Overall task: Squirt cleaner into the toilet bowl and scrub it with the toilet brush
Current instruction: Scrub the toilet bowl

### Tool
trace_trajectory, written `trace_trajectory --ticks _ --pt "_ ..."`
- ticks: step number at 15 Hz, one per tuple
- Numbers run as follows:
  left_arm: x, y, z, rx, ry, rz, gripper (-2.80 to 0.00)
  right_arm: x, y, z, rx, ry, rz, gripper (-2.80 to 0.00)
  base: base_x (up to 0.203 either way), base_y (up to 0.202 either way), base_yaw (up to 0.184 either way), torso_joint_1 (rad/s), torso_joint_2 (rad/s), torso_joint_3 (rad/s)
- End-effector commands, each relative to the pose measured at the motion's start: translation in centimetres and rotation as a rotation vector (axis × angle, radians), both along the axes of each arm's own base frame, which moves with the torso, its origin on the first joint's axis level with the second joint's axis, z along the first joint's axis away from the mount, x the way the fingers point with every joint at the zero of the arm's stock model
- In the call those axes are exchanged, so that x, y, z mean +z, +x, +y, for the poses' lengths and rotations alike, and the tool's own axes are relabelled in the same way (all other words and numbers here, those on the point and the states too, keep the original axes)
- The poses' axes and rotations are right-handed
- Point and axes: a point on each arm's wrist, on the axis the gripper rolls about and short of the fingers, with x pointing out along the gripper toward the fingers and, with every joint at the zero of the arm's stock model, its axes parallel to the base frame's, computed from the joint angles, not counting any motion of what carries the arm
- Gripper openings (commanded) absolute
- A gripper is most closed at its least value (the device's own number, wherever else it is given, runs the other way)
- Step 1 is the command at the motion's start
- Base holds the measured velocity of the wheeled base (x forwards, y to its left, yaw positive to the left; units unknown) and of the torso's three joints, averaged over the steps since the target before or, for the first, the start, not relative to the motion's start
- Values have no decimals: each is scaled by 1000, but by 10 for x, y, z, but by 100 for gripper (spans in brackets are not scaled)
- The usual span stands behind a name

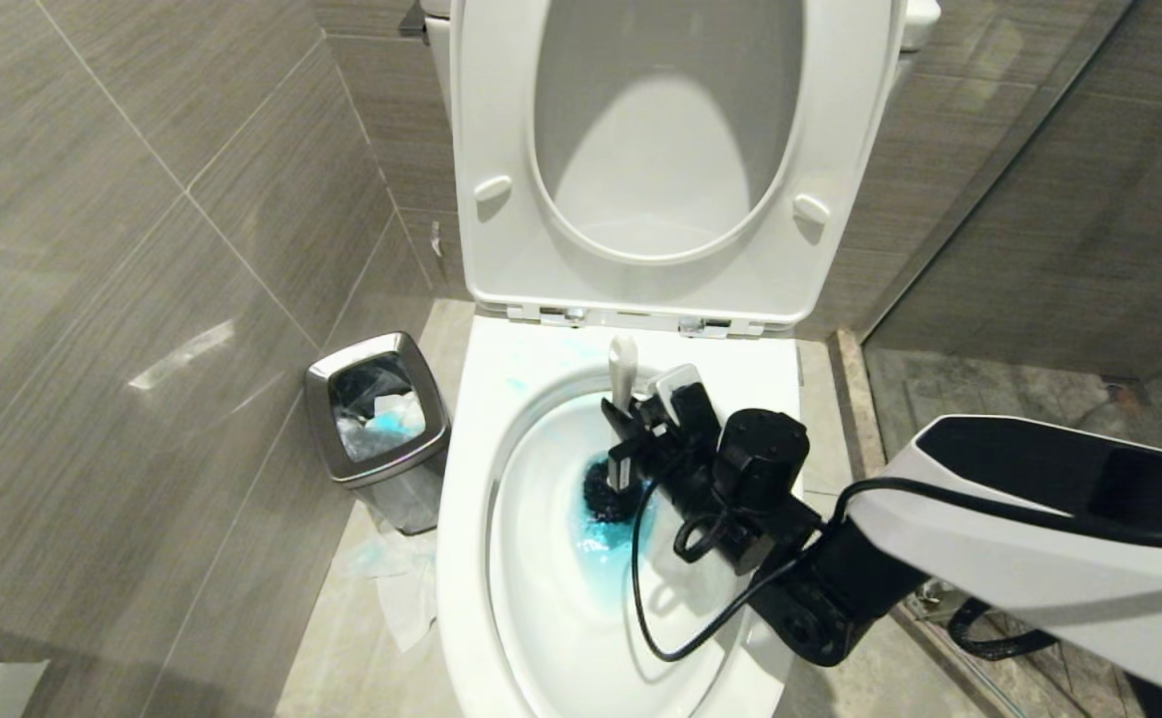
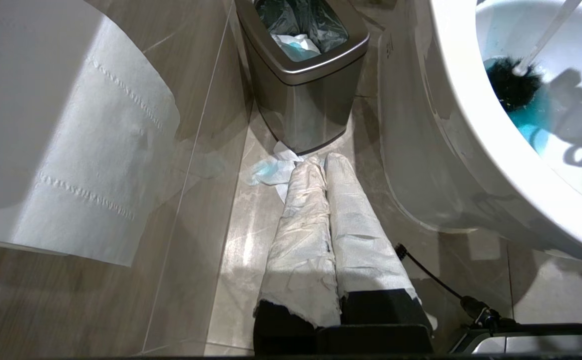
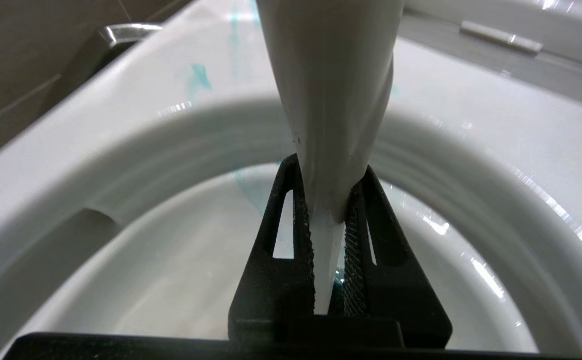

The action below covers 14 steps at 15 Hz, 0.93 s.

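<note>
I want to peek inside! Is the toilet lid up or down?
Up. The lid and seat stand raised against the tank, so the toilet bowl is uncovered, with blue cleaner in its water.

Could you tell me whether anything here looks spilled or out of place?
Yes: crumpled, blue-stained tissues lie on the floor between the bin and the bowl, and pale blue cleaner streaks mark the bowl's rim, outside the water.

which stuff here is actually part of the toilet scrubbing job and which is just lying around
In the job:
toilet bowl
toilet brush, clamped in the right gripper, head down in the water
blue cleaner

Lying about:
steel bin
blue-stained tissues on the floor
toilet paper
left gripper, parked beside the bowl
</note>
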Motion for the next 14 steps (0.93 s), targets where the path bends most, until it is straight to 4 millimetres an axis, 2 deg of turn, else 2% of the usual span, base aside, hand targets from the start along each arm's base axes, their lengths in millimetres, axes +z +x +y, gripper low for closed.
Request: trace_trajectory --ticks 1,3,4,9,14 --pt "0 0 0 0 0 0 -280 58 -22 -14 7 75 -98 -280 0 0 0 0 0 0" --pt "0 0 0 0 0 0 -280 80 -40 -25 15 93 -122 -280 0 0 0 0 0 0" --pt "0 0 0 0 0 0 -280 81 -48 -27 23 88 -114 -280 0 0 0 0 0 0" --pt "0 0 0 0 0 0 -280 66 -45 -24 29 59 -84 -280 0 0 0 0 0 0" --pt "0 0 0 1 0 0 -280 44 -31 -13 20 -7 -82 -280 0 0 0 0 0 0"
